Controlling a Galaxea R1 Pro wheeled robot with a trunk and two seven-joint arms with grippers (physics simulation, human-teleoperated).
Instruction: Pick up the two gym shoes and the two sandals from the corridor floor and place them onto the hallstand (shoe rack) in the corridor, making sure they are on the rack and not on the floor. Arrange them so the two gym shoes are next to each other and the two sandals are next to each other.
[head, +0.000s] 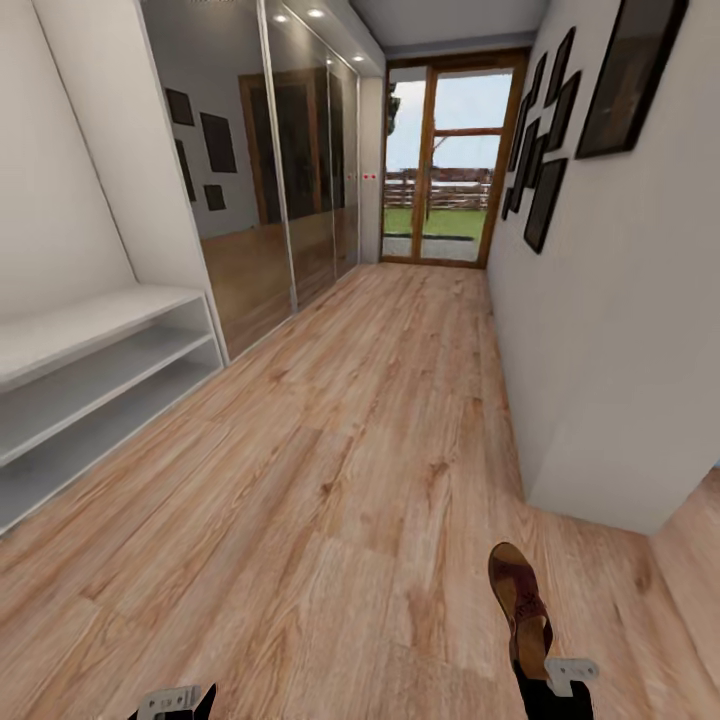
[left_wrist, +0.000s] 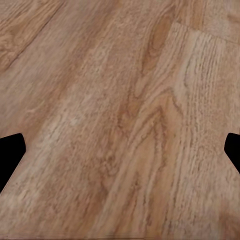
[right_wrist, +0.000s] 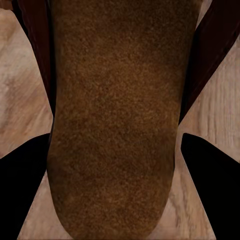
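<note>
One dark brown sandal (head: 518, 598) hangs low over the wood-plank corridor floor (head: 360, 450) at the lower right, toe pointing away from me. My right gripper (head: 534, 668) is shut on its heel end. In the right wrist view the sandal's brown suede footbed (right_wrist: 115, 100) lies between the two black fingers (right_wrist: 22, 180). My left gripper (head: 176, 704) is at the bottom edge, left of centre. In the left wrist view its fingertips (left_wrist: 10, 150) stand wide apart with only floor planks (left_wrist: 120, 100) between them. The gym shoes and the other sandal are out of view.
A low white two-level shelf unit (head: 90, 370) runs along the left wall, and no wall shelves show above it. Mirrored wardrobe doors (head: 290, 170) follow it. A wood-framed glass door (head: 440, 160) closes the far end. A white wall (head: 610, 330) with dark picture frames bounds the right.
</note>
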